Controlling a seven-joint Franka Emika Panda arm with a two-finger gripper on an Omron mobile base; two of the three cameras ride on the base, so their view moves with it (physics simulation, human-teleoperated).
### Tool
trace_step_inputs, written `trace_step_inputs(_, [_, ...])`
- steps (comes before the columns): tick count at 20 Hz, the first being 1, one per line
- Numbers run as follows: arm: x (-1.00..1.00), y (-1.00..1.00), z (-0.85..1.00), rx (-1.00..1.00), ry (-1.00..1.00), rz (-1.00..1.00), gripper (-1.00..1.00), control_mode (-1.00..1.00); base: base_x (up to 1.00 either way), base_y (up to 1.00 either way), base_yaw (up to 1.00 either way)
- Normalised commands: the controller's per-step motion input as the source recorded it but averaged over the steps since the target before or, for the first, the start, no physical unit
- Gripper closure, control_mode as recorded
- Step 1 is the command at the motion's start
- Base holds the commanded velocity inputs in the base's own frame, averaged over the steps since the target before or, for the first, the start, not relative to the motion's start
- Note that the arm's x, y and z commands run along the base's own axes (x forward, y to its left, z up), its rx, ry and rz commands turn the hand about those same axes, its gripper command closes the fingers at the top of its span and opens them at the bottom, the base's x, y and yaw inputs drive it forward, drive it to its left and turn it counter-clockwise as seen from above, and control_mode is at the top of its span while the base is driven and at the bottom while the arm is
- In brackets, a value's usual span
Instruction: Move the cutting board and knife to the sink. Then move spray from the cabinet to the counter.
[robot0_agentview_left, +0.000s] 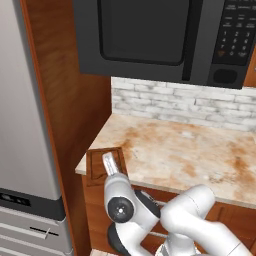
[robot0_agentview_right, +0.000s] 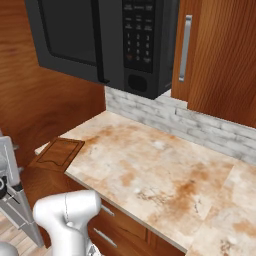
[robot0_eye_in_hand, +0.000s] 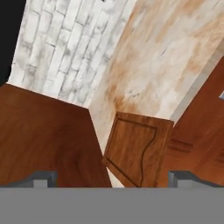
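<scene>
Marble-look table (robot0_agentview_right: 165, 170) carries one cutting board (robot0_agentview_right: 57, 152) at nine o'clock; one microwave (robot0_agentview_right: 95, 40) keypad at twelve reads digits. Two fingers (robot0_eye_in_hand: 43, 178) stand apart, empty.

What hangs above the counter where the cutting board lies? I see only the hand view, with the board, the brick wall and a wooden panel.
Observer: A black microwave hangs on the wall above the counter, over its back part.
Operator: And what is to the right of the microwave?
Observer: An upper cabinet of reddish wood; its door is shut and has a vertical metal handle.
Operator: What stands beyond the wooden panel, left of the cutting board?
Observer: A tall grey refrigerator, with a drawer front low down.
</scene>
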Motion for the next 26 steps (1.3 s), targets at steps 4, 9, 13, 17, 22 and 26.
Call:
trace_step_inputs(4, [0.00,0.00,-0.34,0.07,-0.07,0.00,-1.00,-1.00,0.00,0.00,0.00])
trace_step_inputs(9, [0.00,0.00,-0.44,0.11,-0.16,0.00,-1.00,-1.00,0.00,0.00,0.00])
trace_step_inputs(13, [0.00,0.00,-0.47,0.16,-0.17,0.00,-1.00,-1.00,0.00,0.00,0.00])
trace_step_inputs(17, [0.00,0.00,-0.46,0.18,-0.14,0.00,-1.00,-1.00,0.00,0.00,0.00])
trace_step_inputs(22, [0.00,0.00,-0.38,0.24,-0.02,0.00,-1.00,-1.00,0.00,0.00,0.00])
trace_step_inputs(26, [0.00,0.01,-0.41,0.21,0.00,0.00,-1.00,-1.00,0.00,0.00,0.00])
